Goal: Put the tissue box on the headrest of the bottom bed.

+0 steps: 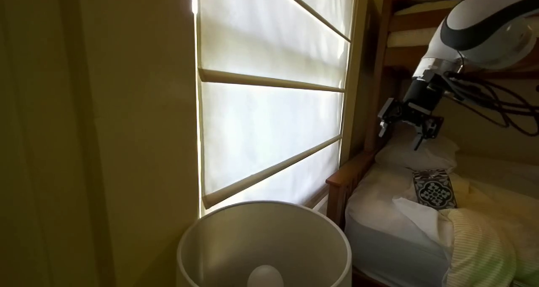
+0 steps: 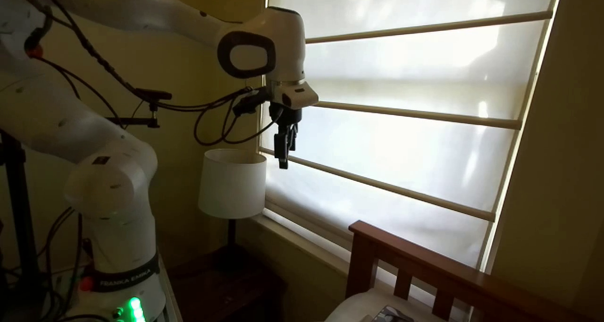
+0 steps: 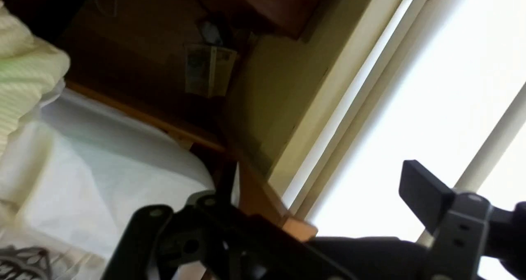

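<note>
The tissue box (image 1: pixel 435 192), black-and-white patterned, lies on the bedding of the bottom bed (image 1: pixel 393 234). Only its top edge shows at the bottom of an exterior view (image 2: pixel 392 315), and a corner of it shows at the lower left of the wrist view (image 3: pixel 24 264). The headrest (image 1: pixel 353 168) is a brown slatted wooden board beside the window; it also shows in an exterior view (image 2: pixel 424 253) and, partly behind a finger, in the wrist view (image 3: pixel 257 191). My gripper (image 1: pixel 399 137) is open and empty, pointing down, above the bed's pillow end and apart from the box.
A white pillow (image 1: pixel 414 152) lies at the bed's far end. The wooden upper bunk (image 1: pixel 421 56) stands behind the arm. A window blind (image 2: pixel 401 147) runs along the headrest. A white lamp (image 2: pixel 232 185) stands on a dark nightstand (image 2: pixel 226 289). A clear bin (image 3: pixel 208 70) is on the floor.
</note>
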Robot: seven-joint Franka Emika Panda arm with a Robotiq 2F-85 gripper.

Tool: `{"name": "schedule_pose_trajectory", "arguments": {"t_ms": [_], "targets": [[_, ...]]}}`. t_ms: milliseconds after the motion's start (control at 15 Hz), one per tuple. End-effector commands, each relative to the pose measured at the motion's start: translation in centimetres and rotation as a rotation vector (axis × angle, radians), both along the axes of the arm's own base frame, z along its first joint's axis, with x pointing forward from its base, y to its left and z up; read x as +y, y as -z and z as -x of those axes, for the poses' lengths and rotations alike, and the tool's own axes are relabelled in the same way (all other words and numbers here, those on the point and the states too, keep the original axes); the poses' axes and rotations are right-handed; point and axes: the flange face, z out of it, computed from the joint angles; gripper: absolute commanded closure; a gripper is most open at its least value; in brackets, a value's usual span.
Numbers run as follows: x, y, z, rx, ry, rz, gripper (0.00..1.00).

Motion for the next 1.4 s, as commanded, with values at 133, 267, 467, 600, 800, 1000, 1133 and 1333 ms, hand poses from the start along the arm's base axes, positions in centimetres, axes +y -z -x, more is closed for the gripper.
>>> {"name": "schedule_pose_trajectory", "arguments": {"t_ms": [133,267,467,600,800,1000,1133,1333], "targets": [[-5.8,-2.7,2.8,-0.059,0.166,0.248,0.0],[-7.3,-3.2,3.5,-0.058,0.238,0.323,0.0],[-7.3,-2.5,3.0,-0.051,0.181,0.259,0.0],[-7.1,-2.3,2.4,-0.052,0.171,0.224,0.0],[-11.7,-1.9,2.1,-0.018,0.225,0.432,0.0],[-16.9,-0.7,2.1,0.048,0.253,0.578,0.0],[-19.6,1.1,1.7,0.142,0.251,0.638,0.0],[-22.4,3.9,0.8,0.314,0.219,0.667,0.0]]}}
